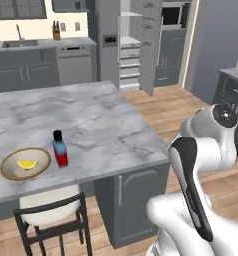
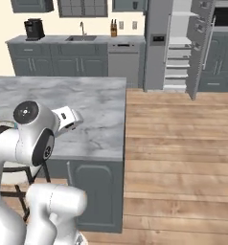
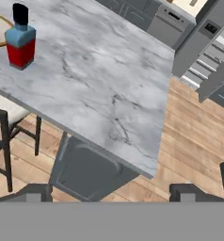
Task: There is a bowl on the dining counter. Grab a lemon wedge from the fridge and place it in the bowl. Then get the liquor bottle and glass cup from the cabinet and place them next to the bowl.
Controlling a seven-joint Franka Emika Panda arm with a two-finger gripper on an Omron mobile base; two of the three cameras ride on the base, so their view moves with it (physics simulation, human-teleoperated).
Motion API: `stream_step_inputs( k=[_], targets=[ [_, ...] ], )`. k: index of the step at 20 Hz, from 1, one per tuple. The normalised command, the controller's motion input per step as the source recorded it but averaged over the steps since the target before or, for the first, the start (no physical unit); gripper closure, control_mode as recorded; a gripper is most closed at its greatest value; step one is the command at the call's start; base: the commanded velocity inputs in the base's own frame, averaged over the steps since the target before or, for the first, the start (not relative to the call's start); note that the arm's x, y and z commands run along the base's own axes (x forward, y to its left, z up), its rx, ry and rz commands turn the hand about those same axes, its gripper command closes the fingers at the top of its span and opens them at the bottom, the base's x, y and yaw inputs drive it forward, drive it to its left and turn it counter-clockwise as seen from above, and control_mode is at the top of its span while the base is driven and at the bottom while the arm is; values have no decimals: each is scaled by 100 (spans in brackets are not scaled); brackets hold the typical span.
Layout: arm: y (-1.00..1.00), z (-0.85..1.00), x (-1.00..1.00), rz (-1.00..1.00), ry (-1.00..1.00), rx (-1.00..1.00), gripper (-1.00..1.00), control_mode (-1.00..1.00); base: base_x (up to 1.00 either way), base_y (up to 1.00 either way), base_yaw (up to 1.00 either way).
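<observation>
The bowl (image 1: 25, 164) sits near the front left edge of the dining counter (image 1: 91, 120), a shallow tan dish with the lemon wedge (image 1: 27, 163) lying inside it, so the first part of the task looks done. Just beside the bowl on its right stands the liquor bottle (image 1: 60, 148), upright, black cap on top, blue above red; from the hand view it is clear of the bowl's rim, close but not touching. It has probably been set there so that it counts as next to the bowl while leaving bare worktop around for the cup.

The glass cup is the piece left to fetch, by my reading; no tumbler stands on the worktop near the bowl or the bottle.

The gripper (image 3: 111, 190) hangs off the front corner of the worktop, looking down across the marble, with the bottle at the upper left of its view. Its fingers (image 3: 36, 192) are spread wide and hold nothing. That fits a hand free for the next errand.

A dark chair (image 1: 53, 222) with a pale seat is tucked under the worktop below the bowl. Across the wood floor the fridge (image 1: 118, 45) stands with one door swung open, its white shelves showing. Beyond it, along the far wall, run the sink worktop with the knife block (image 1: 56, 31) and the grey base cabinets.
</observation>
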Motion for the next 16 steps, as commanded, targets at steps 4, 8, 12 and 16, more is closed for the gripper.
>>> stream_step_inputs(
  k=[4, 8, 12, 16],
  targets=[
    [0, 0, 0, 0, 0, 0, -100, 100, 48, -100, 0],
    [0, 0, 0, 0, 0, 0, -100, 100, 81, -100, 0],
    [0, 0, 0, 0, 0, 0, -100, 100, 88, -100, 0],
    [0, 0, 0, 0, 0, 0, -100, 100, 98, -100, 6]
  ],
)
